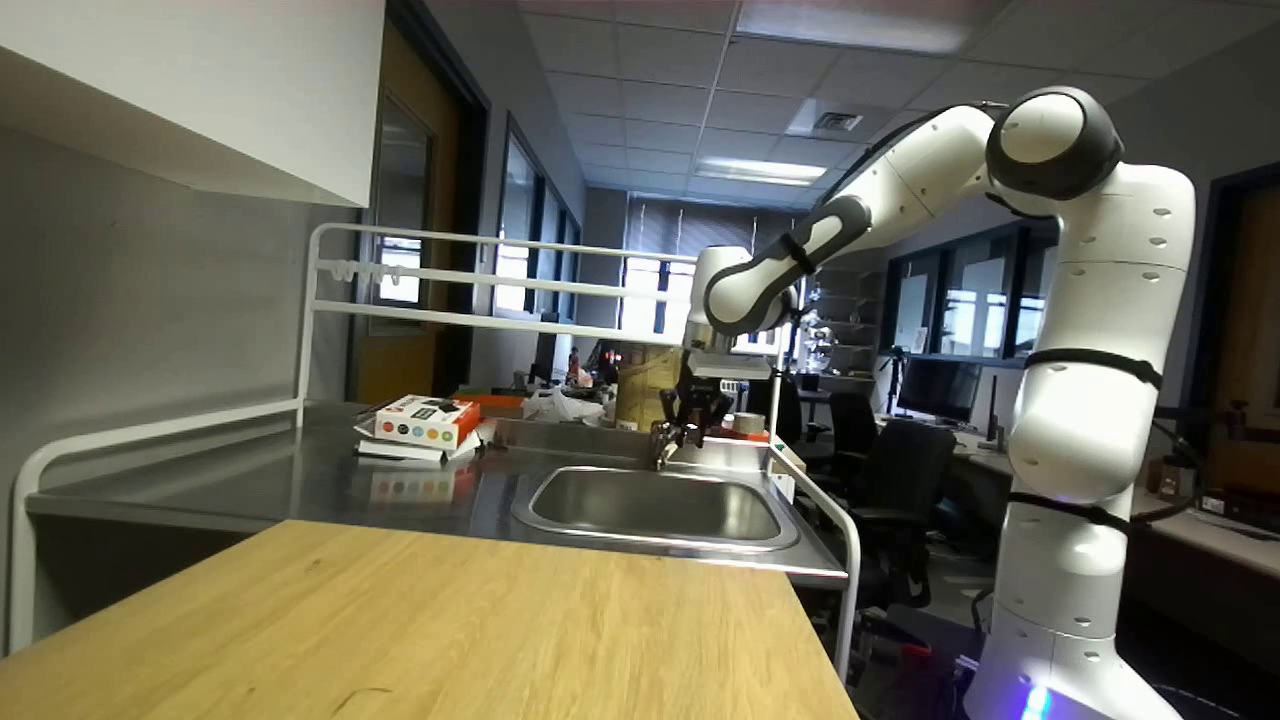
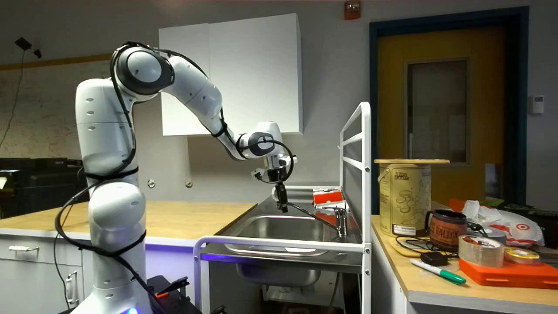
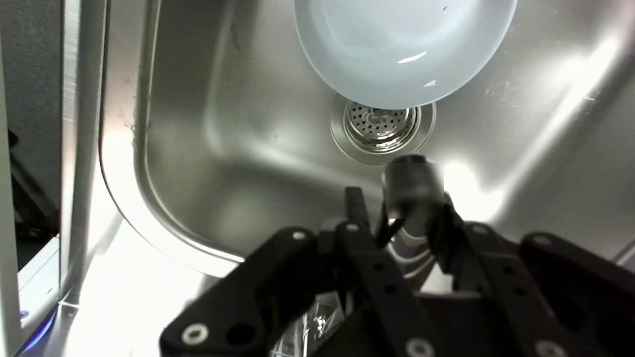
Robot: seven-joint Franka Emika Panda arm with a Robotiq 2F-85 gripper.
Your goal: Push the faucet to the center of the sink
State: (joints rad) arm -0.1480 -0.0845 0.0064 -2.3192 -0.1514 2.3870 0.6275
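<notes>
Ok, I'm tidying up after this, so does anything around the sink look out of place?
Mildly, yes: the bowl partly covers the drain, which might slow draining; a printed box sits near the sink, where it could get wet.

Wrist view: bowl (image 3: 404,54) cut off by top edge, faucet (image 3: 412,184) blurred at its tip

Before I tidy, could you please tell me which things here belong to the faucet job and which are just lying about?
For the job: faucet, sink.
Just lying about: dish, mug, marker, tape, box.
</notes>
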